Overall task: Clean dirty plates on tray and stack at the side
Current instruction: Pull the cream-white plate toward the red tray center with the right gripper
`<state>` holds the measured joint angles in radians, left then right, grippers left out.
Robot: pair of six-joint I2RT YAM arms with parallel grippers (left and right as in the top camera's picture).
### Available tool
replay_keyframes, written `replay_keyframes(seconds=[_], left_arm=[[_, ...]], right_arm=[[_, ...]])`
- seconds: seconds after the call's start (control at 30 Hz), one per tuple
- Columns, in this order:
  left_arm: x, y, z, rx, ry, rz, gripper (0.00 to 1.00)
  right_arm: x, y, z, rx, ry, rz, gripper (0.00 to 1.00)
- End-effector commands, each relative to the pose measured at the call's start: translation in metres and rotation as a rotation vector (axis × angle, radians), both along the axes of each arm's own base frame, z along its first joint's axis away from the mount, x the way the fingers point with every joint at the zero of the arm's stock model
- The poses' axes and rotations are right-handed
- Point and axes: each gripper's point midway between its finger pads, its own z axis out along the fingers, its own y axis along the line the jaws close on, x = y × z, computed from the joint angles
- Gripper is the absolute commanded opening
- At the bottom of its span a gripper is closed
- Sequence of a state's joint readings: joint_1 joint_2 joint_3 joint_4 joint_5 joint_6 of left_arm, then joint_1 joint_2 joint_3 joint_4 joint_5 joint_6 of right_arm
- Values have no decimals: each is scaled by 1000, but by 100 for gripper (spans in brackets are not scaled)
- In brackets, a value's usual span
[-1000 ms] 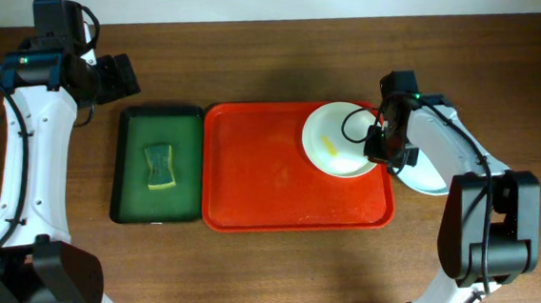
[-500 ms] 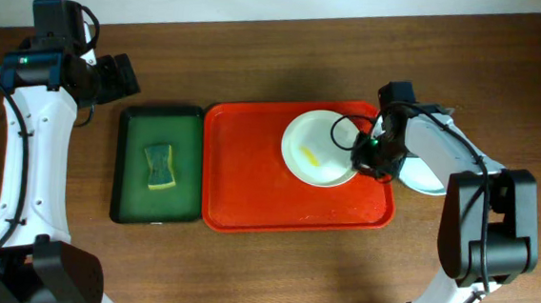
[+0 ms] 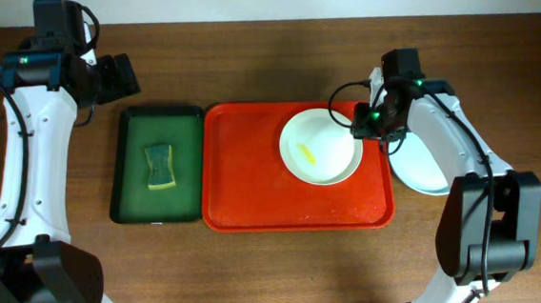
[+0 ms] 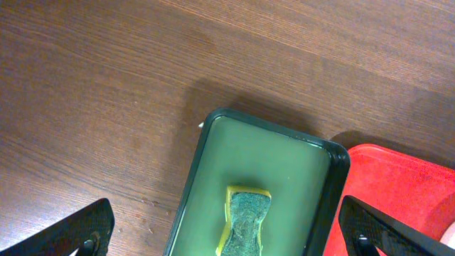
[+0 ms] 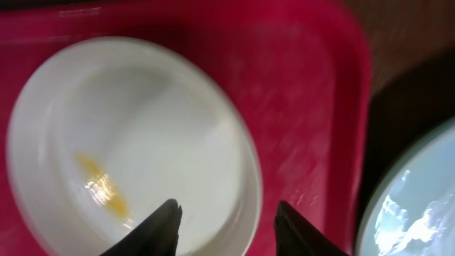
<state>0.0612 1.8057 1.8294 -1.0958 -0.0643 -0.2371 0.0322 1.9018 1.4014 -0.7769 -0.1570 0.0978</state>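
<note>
A cream-white plate [image 3: 320,147] with a yellow smear lies flat in the right half of the red tray [image 3: 249,179]. It also shows in the right wrist view [image 5: 135,135] on the tray [image 5: 306,107]. My right gripper [image 3: 368,121] is open and hovers over the plate's right rim, with the rim between its fingers [image 5: 226,217], holding nothing. A pale bluish plate [image 3: 422,172] lies on the table right of the tray, partly under the right arm; its edge shows in the right wrist view [image 5: 416,206]. My left gripper [image 3: 115,76] is open and empty, high at the far left.
A dark green tray [image 3: 183,179] holding a green-and-yellow sponge [image 3: 160,164] stands just left of the red tray. In the left wrist view the sponge [image 4: 245,217] lies below my open fingers [image 4: 231,238]. Bare wooden table lies all round.
The right gripper slid the cream-white plate left, further into the red tray, then let go and drew back up and toward the far side. The left arm has not moved.
</note>
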Motion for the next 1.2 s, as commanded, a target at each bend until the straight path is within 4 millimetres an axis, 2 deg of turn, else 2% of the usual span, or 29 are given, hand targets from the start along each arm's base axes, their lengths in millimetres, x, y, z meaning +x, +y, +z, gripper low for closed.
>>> replay_keyframes(seconds=[0.0,0.07,0.1,0.3,0.37,0.47,0.57,0.63,0.73,0.9,1.0,1.03,1.1,1.17], left_arm=[[1,1,6,2,-16,7,99],[1,1,6,2,-17,7,99],[1,1,6,2,-17,6,99],[1,1,6,2,-16,6,99],[1,1,6,2,-17,7,99],[1,1,6,2,-16,7,99],[1,1,6,2,-16,7,99],[1,1,6,2,-16,7,99],[1,1,6,2,-16,7,99],[1,1,6,2,-16,7,99],[1,1,6,2,-16,7,99],[1,1,6,2,-16,7,99],[1,1,6,2,-16,7,99],[1,1,6,2,-16,7,99]], right_arm=[[1,-12,-20,-91,-24,101,44],[4,-12,-27,-91,-49,99,43],[5,-11,-29,-91,-57,99,38],[-1,-7,-46,-66,-70,106,37],[-2,-7,-50,-66,-73,106,34],[-6,-7,-54,-66,-65,106,15],[-14,0,-56,-21,-35,108,5],[-23,10,-57,51,6,94,4],[-44,13,-61,100,130,-73,4],[-70,58,-59,186,235,-28,5],[-75,73,-60,176,242,0,18],[-75,73,-60,177,242,0,24],[-71,70,-58,180,234,-8,26],[-63,65,-46,185,229,-26,37]])
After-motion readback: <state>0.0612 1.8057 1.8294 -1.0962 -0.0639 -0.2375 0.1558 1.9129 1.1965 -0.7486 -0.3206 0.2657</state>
